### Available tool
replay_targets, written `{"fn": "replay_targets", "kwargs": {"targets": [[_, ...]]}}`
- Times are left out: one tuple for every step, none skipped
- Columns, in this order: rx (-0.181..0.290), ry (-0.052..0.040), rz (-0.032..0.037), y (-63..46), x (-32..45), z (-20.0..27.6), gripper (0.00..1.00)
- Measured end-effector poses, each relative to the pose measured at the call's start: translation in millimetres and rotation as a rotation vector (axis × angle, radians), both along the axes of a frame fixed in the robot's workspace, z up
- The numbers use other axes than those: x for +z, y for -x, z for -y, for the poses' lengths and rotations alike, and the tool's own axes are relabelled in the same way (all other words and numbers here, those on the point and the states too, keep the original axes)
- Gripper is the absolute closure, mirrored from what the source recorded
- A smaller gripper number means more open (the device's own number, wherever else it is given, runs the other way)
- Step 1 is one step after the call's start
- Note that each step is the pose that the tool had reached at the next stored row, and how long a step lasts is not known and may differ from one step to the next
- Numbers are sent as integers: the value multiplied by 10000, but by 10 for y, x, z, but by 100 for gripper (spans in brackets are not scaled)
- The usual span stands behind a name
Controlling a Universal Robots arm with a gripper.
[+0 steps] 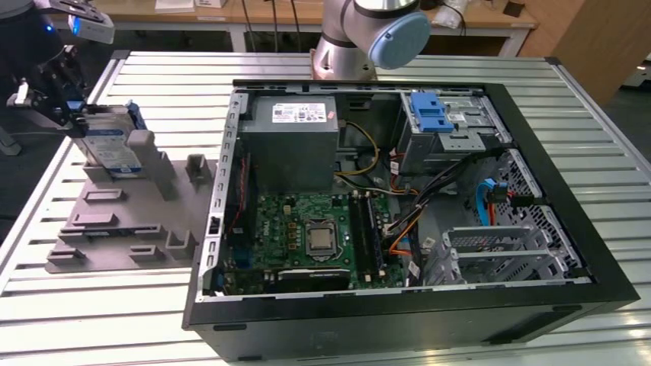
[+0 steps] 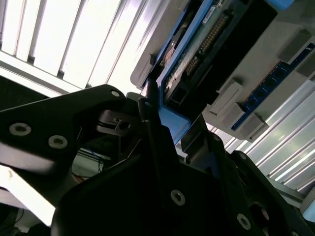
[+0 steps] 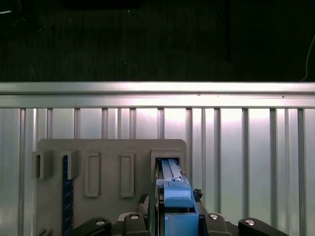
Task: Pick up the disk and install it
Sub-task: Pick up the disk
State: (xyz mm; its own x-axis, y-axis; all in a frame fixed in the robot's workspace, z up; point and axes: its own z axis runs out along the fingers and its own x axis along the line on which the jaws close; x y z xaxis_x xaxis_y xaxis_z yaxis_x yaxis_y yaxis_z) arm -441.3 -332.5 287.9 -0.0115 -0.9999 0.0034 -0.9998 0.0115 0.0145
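The robot arm's gripper point(image 1: 63, 107) straddles the upper edge of the disk point(image 3: 177, 196), which stands on edge in a slot of the grey holder plate point(image 3: 110, 147) at the exterior view's left, well apart from the open computer case point(image 1: 407, 309). In the first wrist view the blue frame of the disk sits squarely in the gripper's mouth; whether the gripper is already pinching that frame or merely set around it cannot be told from these pictures. The step in hand looks to be the pick itself. Doing it well probably means bearing on the flat faces near the blue frame rather than on the connector row point(image 2: 212, 35), with the hold centred so the disk does not swing. It also calls for drawing the disk straight up along the slot walls, since a tilted pull could bind it in the holder or drag the plate across the slatted metal worktop point(image 3: 246, 162). Beyond, the case lies on its side, its drive bay with a blue latch point(image 1: 435, 114) at the far end.
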Motion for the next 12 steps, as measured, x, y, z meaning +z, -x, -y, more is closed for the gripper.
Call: {"fn": "replay_targets", "kwargs": {"targets": [[0,0,0,0,0,0,56],[-1,0,1,0,0,0,56],[-1,0,0,0,0,0,56],[-1,1,0,0,0,0,56],[-1,1,0,0,0,0,56],[-1,1,0,0,0,0,56],[-1,2,1,0,0,0,57],[-1,1,1,0,0,0,57],[-1,2,0,0,0,0,57],[-1,2,1,0,0,0,64],[-1,1,3,0,1,0,64],[-1,1,3,0,2,0,64]]}}
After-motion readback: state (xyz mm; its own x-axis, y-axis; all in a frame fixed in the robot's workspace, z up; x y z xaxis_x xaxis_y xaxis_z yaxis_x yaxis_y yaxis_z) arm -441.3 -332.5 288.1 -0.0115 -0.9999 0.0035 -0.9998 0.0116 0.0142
